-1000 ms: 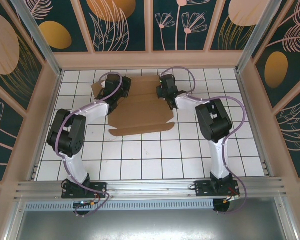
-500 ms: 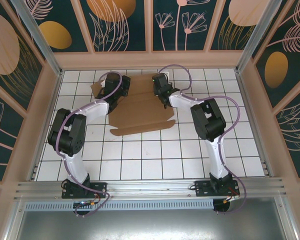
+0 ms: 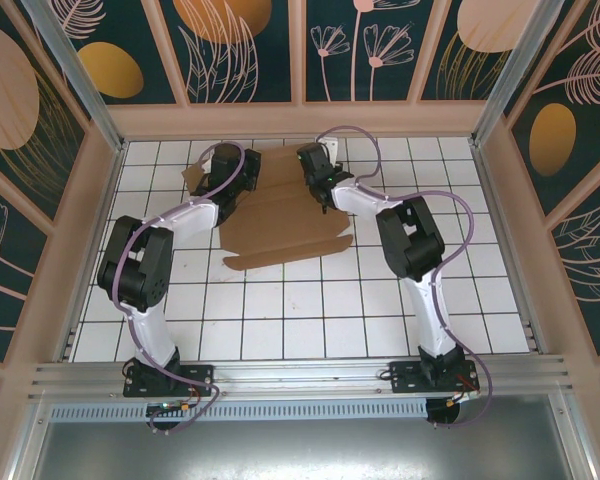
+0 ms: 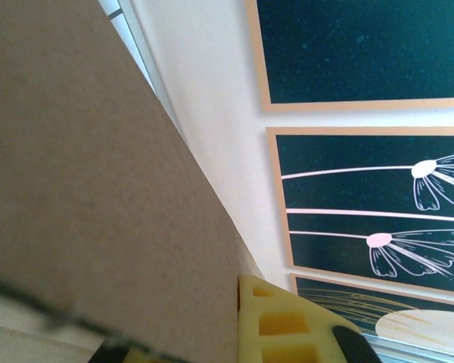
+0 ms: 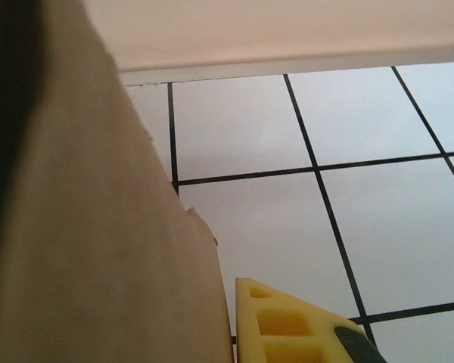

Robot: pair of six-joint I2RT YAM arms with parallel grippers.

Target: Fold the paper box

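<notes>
The paper box (image 3: 280, 225) is a brown cardboard sheet with flaps, held up over the white tiles at the middle back. My left gripper (image 3: 223, 172) is at its far left part and my right gripper (image 3: 315, 172) at its far right part. In the left wrist view the cardboard (image 4: 98, 189) covers the left half, and the yellow finger (image 4: 287, 325) presses against its edge, so the left gripper (image 4: 228, 302) is shut on it. In the right wrist view the cardboard (image 5: 98, 265) stands just beside the yellow finger (image 5: 287, 325); the right gripper (image 5: 228, 310) is shut on it. Each gripper's other finger is hidden behind the cardboard.
The pale back wall (image 3: 300, 120) of the enclosure runs just behind the box, with side walls left and right. White tiled floor (image 3: 300, 310) stretches between the box and the metal rail (image 3: 300, 375) at the near edge.
My right gripper has moved slightly toward the back wall along the box's far right part. The box's near edge has shifted slightly right. The left arm has hardly moved.
</notes>
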